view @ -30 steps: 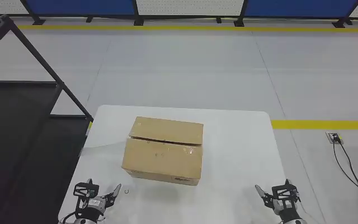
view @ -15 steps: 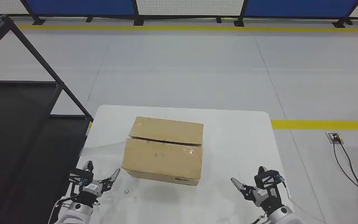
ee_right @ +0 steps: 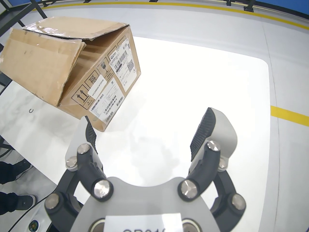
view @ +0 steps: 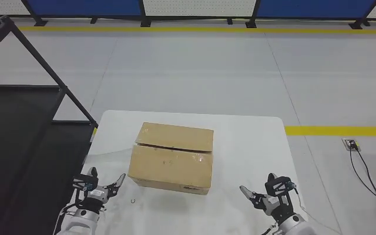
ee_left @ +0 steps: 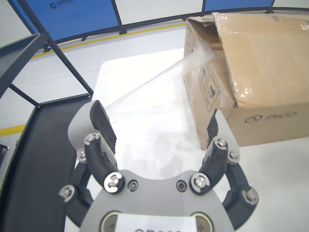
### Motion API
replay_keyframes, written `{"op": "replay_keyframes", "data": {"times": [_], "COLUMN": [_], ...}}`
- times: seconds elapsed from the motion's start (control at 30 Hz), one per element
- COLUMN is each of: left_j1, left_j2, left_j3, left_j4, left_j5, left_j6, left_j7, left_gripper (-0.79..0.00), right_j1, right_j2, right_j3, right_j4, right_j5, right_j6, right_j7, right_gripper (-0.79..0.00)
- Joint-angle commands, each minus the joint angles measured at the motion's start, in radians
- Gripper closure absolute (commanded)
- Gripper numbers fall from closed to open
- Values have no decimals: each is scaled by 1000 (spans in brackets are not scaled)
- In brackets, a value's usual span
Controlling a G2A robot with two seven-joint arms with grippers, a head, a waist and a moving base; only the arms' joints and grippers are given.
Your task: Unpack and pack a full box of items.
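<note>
Showing both grippers spread wide and empty above the near edge of the table. The left gripper (ee_left: 155,112) has 2 curved grey metal fingers faced with ribbed black rubber pads (ee_left: 103,124), hinged on black links with bright screw heads. It hangs close to the near left corner of the box (view: 173,161) without touching it. The right gripper (ee_right: 148,118) is of the same build, its jaws equally parted with nothing between them, and it stands farther from the box, off the near right corner.

The box is a rectangular carton of brown corrugated cardboard, resting flat on the smooth, glossy white table (view: 247,147), left of centre and between the 2 grippers. Its top flaps are folded down but loose; 1 flap has a ragged, torn edge, and a gap beneath it exposes the fluted inner wall. Glossy clear tape clings to the flap edges, and a translucent strip (ee_left: 193,59) trails from the left end down to the tabletop. Several white printed labels (ee_right: 120,61) cover the right end panel. A small C-shaped ring (ee_right: 30,110) lies on the table just in front of the box.
</note>
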Motion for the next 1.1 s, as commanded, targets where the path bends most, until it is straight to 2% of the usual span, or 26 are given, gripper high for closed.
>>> {"op": "replay_keyframes", "data": {"times": [0.0,0.17,0.43,0.6,0.83,1.07], "left_j1": [-18,-48,-47,-87,-131,-117], "left_j2": [-5,-16,-16,-23,-35,-40], "left_j3": [9,28,28,70,150,156], "left_j4": [4,23,26,48,77,66], "left_j5": [-41,-95,-94,-77,11,17], "left_j6": [28,99,98,121,164,179], "left_j7": [5,-16,-20,-61,-45,-31], "left_gripper": [-785,-785,-785,-785,-785,-785], "right_j1": [24,82,88,76,84,115], "right_j2": [-3,-7,-6,-9,-6,-1], "right_j3": [-13,8,14,27,35,36], "right_j4": [-1,2,-1,19,51,67], "right_j5": [63,290,294,357,452,529], "right_j6": [-10,-16,-13,-6,-85,-165], "right_j7": [14,100,110,78,112,178], "right_gripper": [-785,-785,-785,-785,-785,-785]}}
